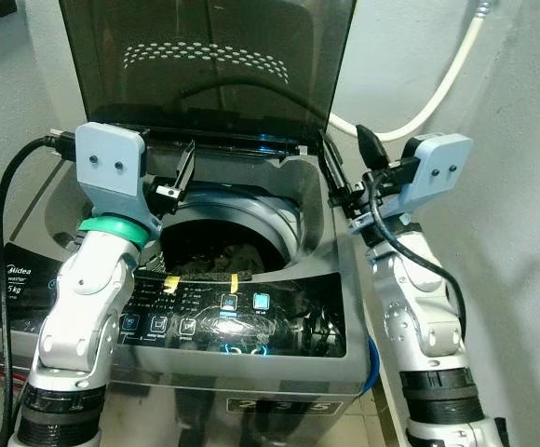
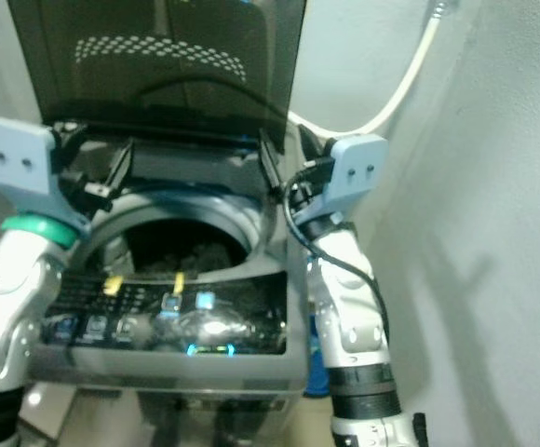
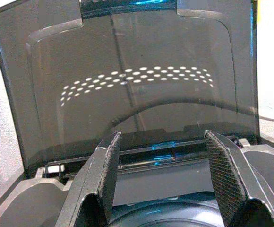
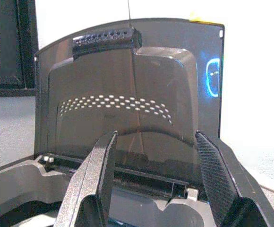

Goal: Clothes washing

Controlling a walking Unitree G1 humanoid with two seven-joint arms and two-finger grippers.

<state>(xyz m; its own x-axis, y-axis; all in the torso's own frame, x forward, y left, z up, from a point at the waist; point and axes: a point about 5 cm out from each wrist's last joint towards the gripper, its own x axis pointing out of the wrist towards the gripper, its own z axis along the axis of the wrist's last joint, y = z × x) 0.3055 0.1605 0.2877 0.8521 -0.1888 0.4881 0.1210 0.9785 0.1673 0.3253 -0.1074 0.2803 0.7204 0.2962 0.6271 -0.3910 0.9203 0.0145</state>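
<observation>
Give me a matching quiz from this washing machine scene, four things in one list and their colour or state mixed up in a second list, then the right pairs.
Things:
1. washer lid
2. clothes
3. left gripper
4. hose

States:
A. open, holding nothing, over the tub's rear left rim
B. white, curving along the wall
C. raised upright, dark and see-through
D. lying dark inside the drum

Pairs: 1-C, 2-D, 3-A, 4-B
</observation>
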